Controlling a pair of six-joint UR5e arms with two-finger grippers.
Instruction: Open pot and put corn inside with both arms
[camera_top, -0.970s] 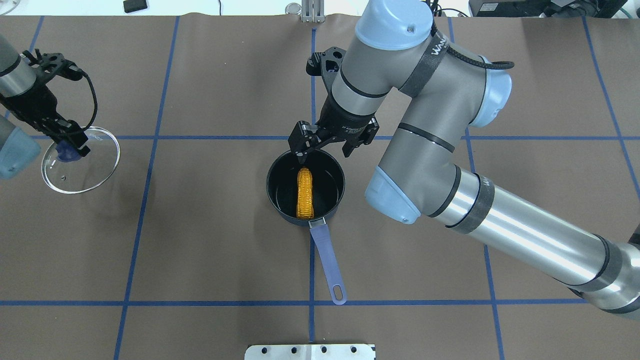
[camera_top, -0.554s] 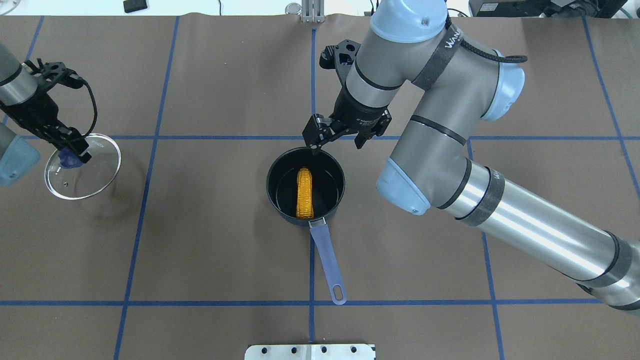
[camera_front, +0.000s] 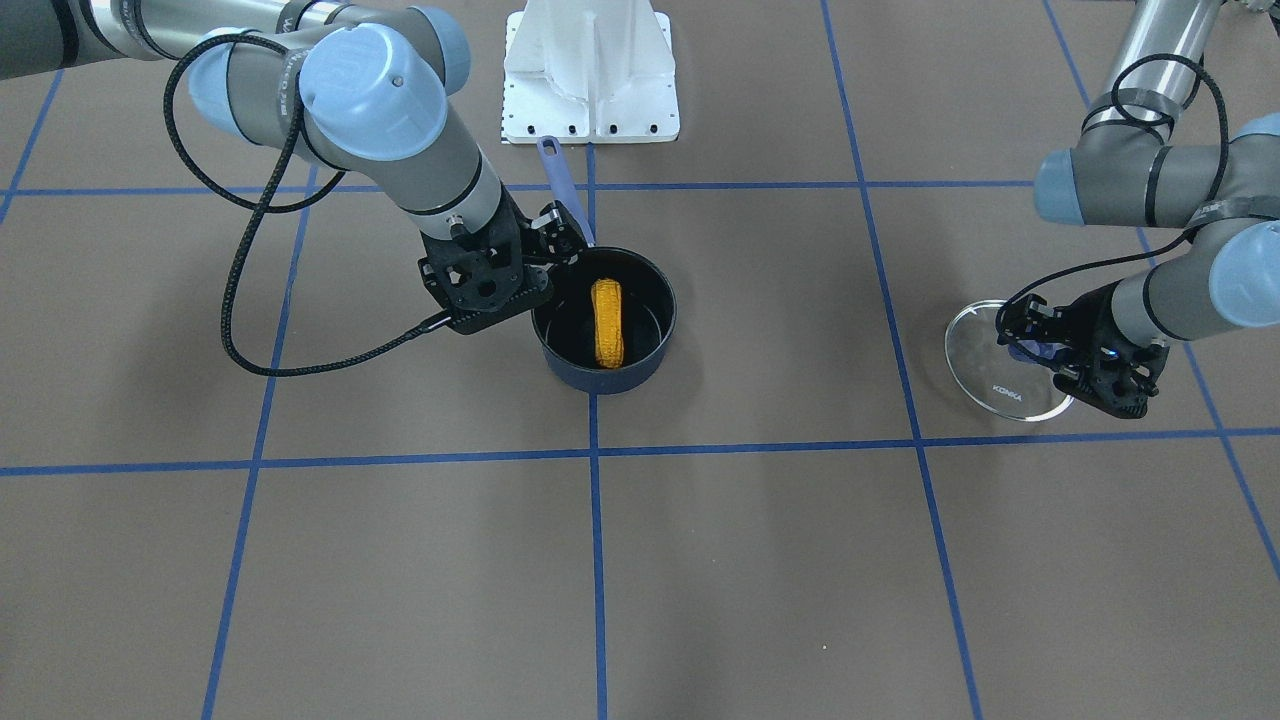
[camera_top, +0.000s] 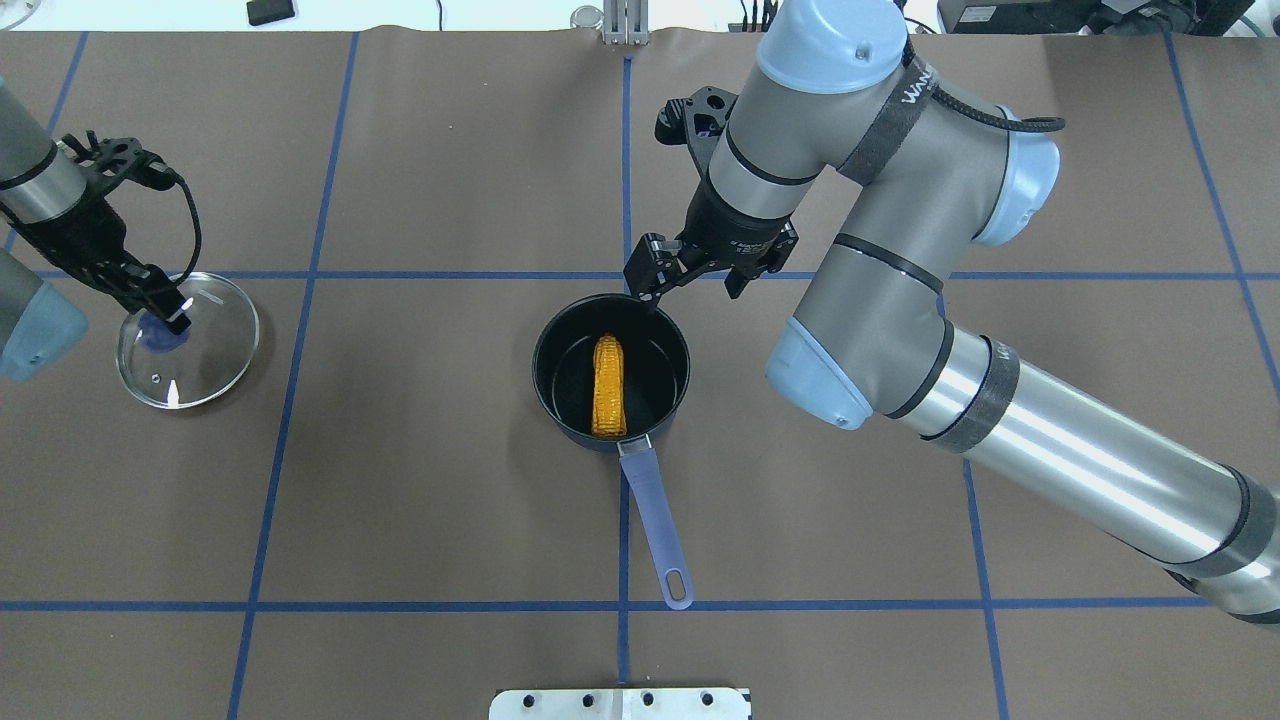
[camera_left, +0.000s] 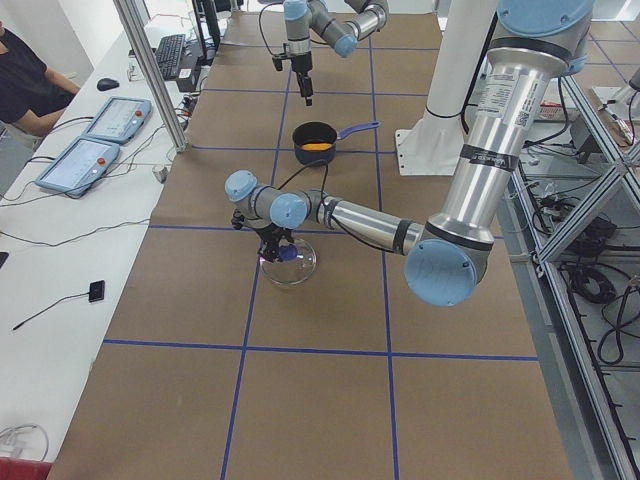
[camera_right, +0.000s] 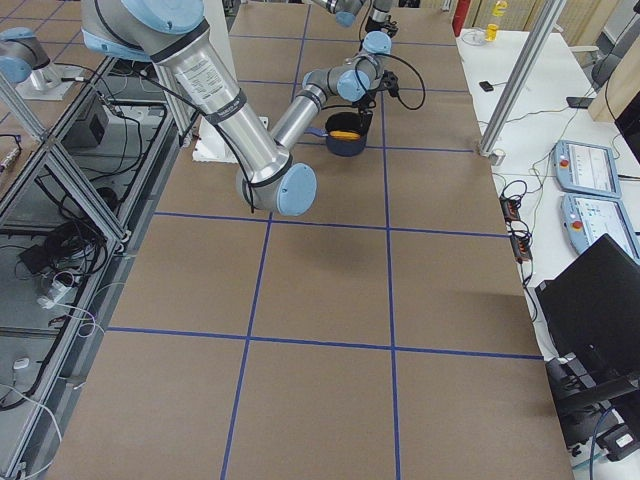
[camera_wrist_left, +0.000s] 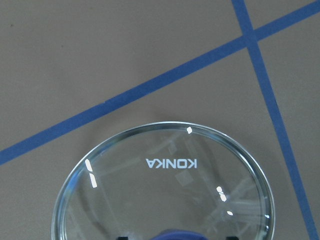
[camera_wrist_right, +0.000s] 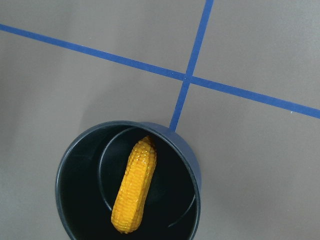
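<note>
While scanning from overhead, found corn (camera_top: 609, 387) lying lengthwise inside uncovered pot (camera_top: 560, 330) at middle of surface (camera_top: 450, 480). Saw right tool (camera_top: 693, 293) released, jaws apart, nothing held, just over pot's far rim. Saw left tool (camera_top: 165, 312) clenched on lid (camera_top: 205, 355) near left edge.

The right arm (camera_top: 1050, 440) reaches mid-table, wrist down, jaws spread; the left arm (camera_top: 25, 170) hangs low, jaws closed.

The word KONKA is printed on the clear glass lid (camera_wrist_left: 170, 192).
</note>
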